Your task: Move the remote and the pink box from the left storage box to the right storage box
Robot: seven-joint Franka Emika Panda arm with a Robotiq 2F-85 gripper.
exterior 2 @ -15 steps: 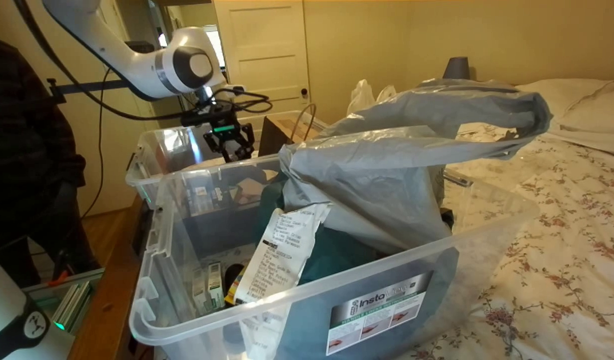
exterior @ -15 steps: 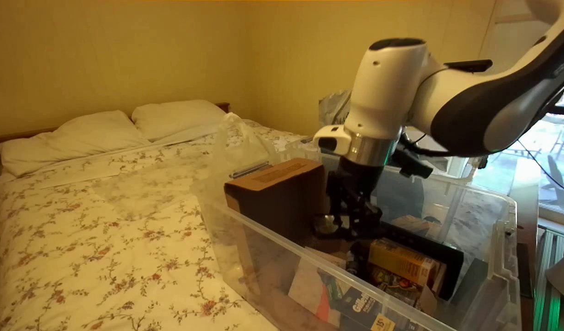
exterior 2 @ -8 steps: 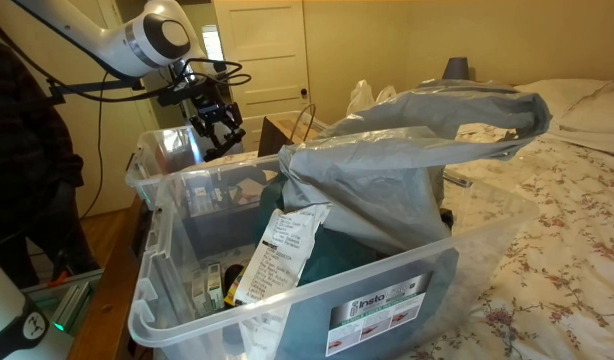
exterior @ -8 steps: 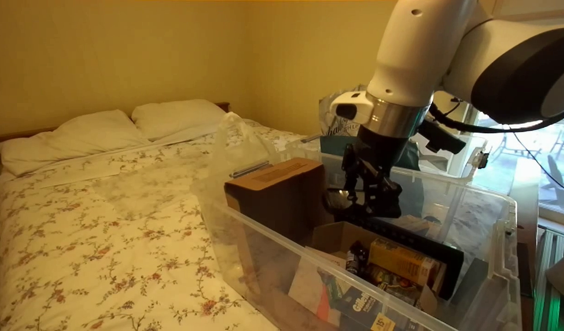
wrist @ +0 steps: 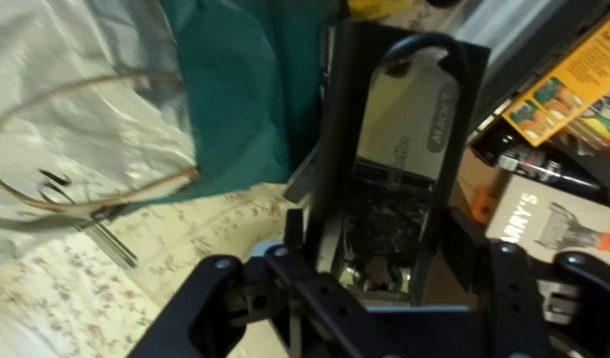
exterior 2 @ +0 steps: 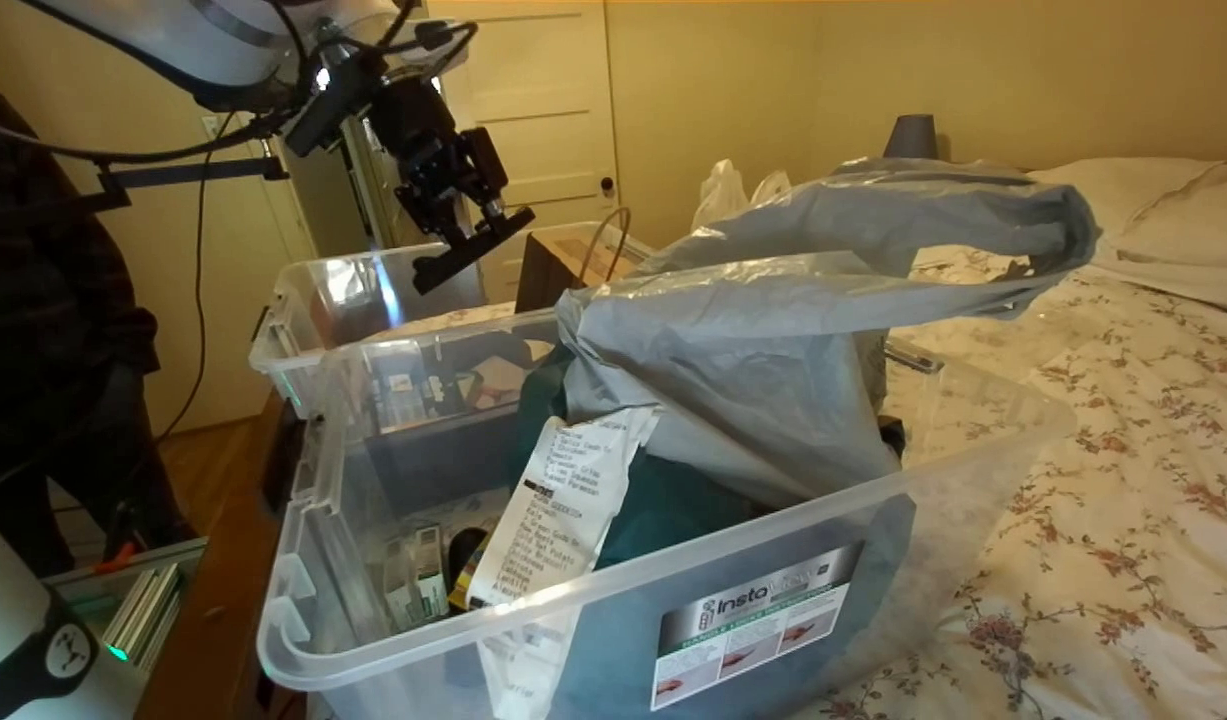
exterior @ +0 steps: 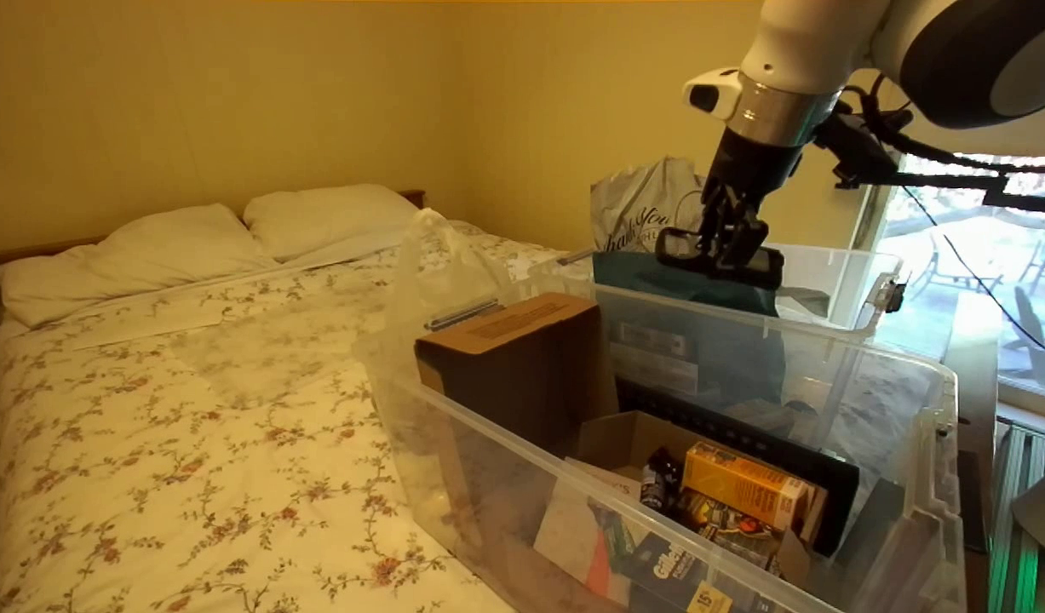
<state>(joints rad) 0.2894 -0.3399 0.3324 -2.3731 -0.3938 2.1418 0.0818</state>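
Note:
My gripper (exterior: 718,257) is shut on a black package (wrist: 409,119) with a clear window and pale lettering. It holds it tilted, high near the rims between the two tubs; this also shows in an exterior view (exterior 2: 473,245). The left storage box (exterior: 522,444) is the large colourless tub full of mixed items. The right storage box (exterior 2: 673,567) holds a teal bag (wrist: 235,109), which tints its walls. A pale item with a pink-red strip (exterior: 603,566) shows through the left tub's wall. I cannot tell if it is the pink box. I cannot identify a separate remote.
In the left tub are a brown carton (exterior: 509,323), an orange box (exterior: 743,485), a dark bottle (exterior: 658,481) and a Gillette box (exterior: 675,566). A grey plastic bag (exterior 2: 753,370) and a receipt (exterior 2: 558,500) stick up from the right tub. The bed (exterior: 258,409) lies alongside.
My gripper has risen out of the left tub and moved toward the right tub with the black package in it. The package is now tilted. The tubs have not moved.

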